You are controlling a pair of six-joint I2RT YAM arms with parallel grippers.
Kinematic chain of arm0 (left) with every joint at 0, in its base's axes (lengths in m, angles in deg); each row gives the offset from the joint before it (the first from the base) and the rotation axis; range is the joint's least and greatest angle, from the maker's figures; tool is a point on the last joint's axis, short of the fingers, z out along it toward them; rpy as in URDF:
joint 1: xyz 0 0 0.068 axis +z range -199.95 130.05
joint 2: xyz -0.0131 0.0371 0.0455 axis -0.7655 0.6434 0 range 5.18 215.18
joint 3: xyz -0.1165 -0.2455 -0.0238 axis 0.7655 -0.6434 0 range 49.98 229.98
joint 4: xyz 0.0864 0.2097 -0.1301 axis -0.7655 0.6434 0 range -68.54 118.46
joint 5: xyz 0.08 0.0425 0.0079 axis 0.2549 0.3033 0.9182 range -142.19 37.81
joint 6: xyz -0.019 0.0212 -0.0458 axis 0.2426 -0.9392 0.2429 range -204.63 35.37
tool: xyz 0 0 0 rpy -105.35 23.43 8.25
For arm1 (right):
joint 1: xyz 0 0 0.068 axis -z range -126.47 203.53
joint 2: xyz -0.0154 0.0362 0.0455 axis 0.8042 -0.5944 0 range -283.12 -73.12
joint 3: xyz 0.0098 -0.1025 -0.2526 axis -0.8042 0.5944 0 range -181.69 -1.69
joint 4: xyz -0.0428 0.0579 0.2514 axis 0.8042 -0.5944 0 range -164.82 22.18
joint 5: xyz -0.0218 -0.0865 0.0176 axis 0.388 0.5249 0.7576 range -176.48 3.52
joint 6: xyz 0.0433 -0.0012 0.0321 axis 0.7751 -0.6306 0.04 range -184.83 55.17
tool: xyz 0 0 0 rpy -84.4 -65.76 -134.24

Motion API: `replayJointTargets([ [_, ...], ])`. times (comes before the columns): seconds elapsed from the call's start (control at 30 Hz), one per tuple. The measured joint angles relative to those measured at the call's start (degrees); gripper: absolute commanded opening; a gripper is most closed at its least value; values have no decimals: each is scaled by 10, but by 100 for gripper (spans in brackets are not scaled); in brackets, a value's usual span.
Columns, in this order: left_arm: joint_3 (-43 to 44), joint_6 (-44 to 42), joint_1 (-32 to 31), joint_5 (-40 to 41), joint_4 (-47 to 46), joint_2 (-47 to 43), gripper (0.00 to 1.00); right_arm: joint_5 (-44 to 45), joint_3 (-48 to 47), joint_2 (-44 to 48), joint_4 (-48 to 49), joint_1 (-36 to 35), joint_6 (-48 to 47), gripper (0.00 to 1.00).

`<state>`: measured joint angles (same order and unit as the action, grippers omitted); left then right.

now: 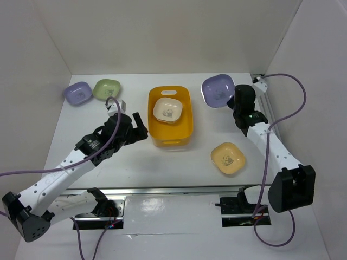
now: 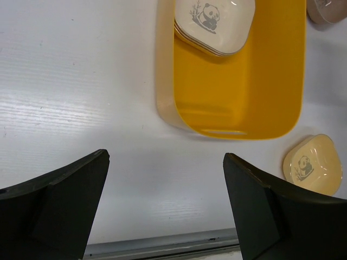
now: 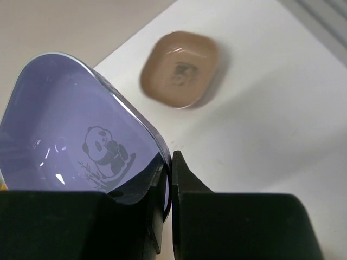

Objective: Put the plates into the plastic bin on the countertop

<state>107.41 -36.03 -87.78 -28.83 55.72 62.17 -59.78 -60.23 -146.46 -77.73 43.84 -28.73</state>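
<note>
The yellow-orange plastic bin stands mid-countertop with a cream plate on a small stack inside; it also shows in the left wrist view. My right gripper is shut on the rim of a lilac plate, held tilted above the counter right of the bin. A brown plate lies beyond it. My left gripper is open and empty beside the bin's left side. A second lilac plate and a green plate lie far left. A pale yellow plate lies near right.
White walls enclose the counter on three sides. A metal rail runs along the near edge and another along the right wall. Purple cables loop off both arms.
</note>
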Motion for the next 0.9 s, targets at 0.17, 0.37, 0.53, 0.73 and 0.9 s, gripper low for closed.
replayJointTargets([
  [0.17, 0, 13, 0, 17, 2, 15, 100, -10, -26, -6, -5, -90, -6, 0],
  [0.37, 0, 26, 6, 24, 2, 20, 100, -26, -108, -92, -14, -185, -25, 0],
  [0.53, -3, 28, 13, 23, 3, 18, 100, -57, -262, -236, -42, -187, -92, 0],
  [0.73, -11, 27, 17, 23, 9, 0, 100, -115, -335, -335, -82, -173, -157, 0],
  [0.9, -11, 27, 21, 23, 14, -4, 100, -141, -363, -380, -107, -165, -201, 0],
])
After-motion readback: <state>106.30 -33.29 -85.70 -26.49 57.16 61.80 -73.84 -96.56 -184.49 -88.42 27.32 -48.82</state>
